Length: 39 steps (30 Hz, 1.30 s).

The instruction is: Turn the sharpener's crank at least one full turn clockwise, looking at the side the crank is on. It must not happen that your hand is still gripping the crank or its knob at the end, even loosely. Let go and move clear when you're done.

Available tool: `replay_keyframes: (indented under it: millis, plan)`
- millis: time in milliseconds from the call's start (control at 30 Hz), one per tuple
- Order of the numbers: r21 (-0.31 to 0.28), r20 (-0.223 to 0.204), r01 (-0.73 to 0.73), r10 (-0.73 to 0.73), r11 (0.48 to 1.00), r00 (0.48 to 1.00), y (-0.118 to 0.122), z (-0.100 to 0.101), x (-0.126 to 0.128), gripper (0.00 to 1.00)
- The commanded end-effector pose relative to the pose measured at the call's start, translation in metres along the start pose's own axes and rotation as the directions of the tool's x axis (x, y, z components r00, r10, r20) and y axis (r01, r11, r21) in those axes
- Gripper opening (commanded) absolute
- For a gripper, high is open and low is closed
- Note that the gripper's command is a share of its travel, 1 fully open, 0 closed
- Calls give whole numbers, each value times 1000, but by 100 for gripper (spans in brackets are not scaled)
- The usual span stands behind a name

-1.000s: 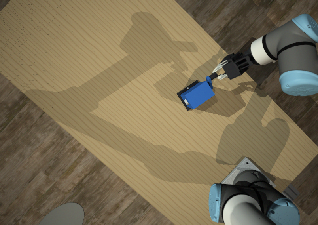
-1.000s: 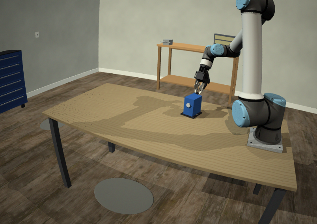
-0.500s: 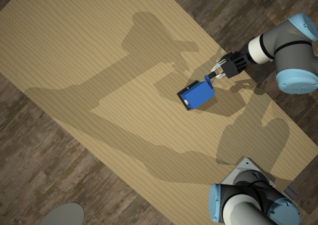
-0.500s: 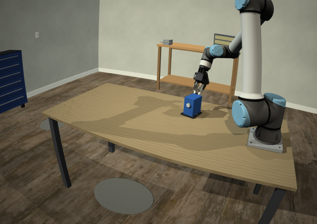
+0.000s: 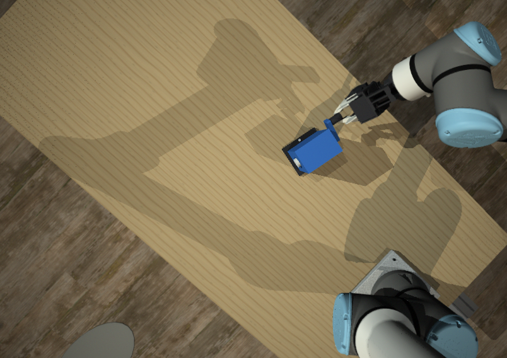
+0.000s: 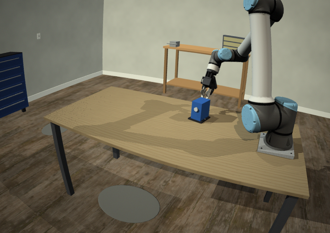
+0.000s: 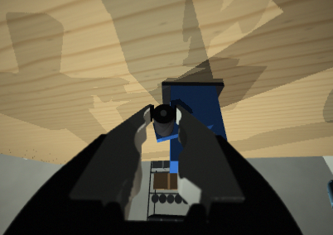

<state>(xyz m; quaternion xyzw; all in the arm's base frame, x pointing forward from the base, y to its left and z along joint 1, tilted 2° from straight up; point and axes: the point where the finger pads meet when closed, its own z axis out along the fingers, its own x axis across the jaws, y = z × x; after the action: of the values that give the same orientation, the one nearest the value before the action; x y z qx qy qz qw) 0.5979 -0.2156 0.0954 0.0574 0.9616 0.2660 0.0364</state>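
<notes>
The blue box-shaped sharpener [image 5: 314, 151] stands on a black base on the wooden table; it also shows in the exterior view [image 6: 200, 109] and the wrist view [image 7: 195, 109]. Its blue crank arm [image 5: 331, 128] [image 7: 164, 115] sticks out from the side that faces the arm, ending in a dark round handle. My gripper [image 5: 343, 113] is shut on that crank handle, with one finger on each side of it, as the wrist view shows [image 7: 164, 114]. In the exterior view the gripper [image 6: 206, 92] reaches down behind the sharpener's top, and the crank is hidden there.
The arm's base [image 6: 276, 146] is bolted at the table's near right end. A wooden shelf unit [image 6: 202, 67] stands behind the table and a blue drawer cabinet [image 6: 12, 83] at the left wall. The table's far edge lies close behind the gripper.
</notes>
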Motion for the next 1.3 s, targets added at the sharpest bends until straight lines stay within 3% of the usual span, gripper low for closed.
replay_keyframes:
  millis: [0,1267]
  plan:
    - [1,1,0,0,1000,1000,-2,3,-2,9]
    - [1,1,0,0,1000,1000,-18,30,4,9]
